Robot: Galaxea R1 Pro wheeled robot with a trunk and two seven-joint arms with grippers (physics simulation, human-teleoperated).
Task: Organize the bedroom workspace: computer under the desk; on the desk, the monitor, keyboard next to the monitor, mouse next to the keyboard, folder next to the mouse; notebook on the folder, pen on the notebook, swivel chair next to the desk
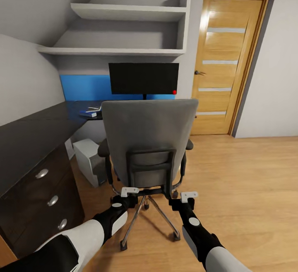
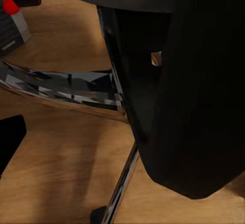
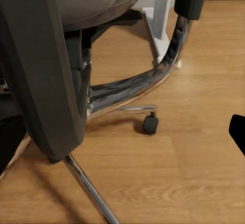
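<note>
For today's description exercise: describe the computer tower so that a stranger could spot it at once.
Start at the long black desk on the left, with its dark drawers. Look at the floor beneath it, left of the grey chair. The computer is the small silver-grey box there, under the dark top.

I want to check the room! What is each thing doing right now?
swivel chair: upright, back toward robot, facing desk.
monitor: upright on desk, screen dark.
computer: standing on floor under desk.
door: shut.
desk drawers: shut.

Chair blocks the worktop
The chair (image 1: 150,139) back stands before the monitor (image 1: 143,78) (bare floor (image 1: 248,189) lies open rightward).
</note>
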